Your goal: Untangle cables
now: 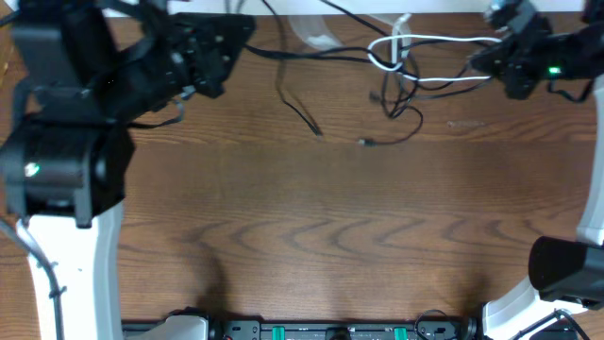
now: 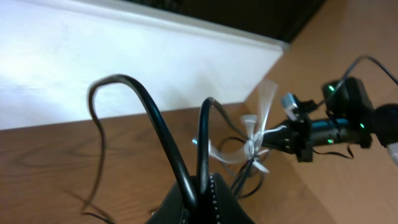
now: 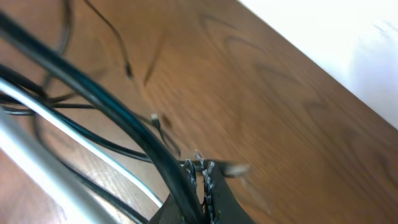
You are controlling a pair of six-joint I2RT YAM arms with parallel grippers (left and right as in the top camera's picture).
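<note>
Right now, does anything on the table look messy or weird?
Yes. Near the far edge of the table, the white cable is looped and knotted with the thin black cables. It is a messy tangle, with loose ends hanging above the wood.

One white cable (image 1: 444, 39) and, in the blurred tangle, perhaps three thin black cables (image 1: 300, 112).

Brown wood-grain table (image 1: 311, 236), thin black cables (image 1: 302, 115) and one looped white cable (image 1: 425, 40) bunched in the air above it just beside right claw (image 1: 479, 62), two plug ends (image 1: 363, 142) dangling above bare wood between that and left claw (image 1: 243, 33).
</note>
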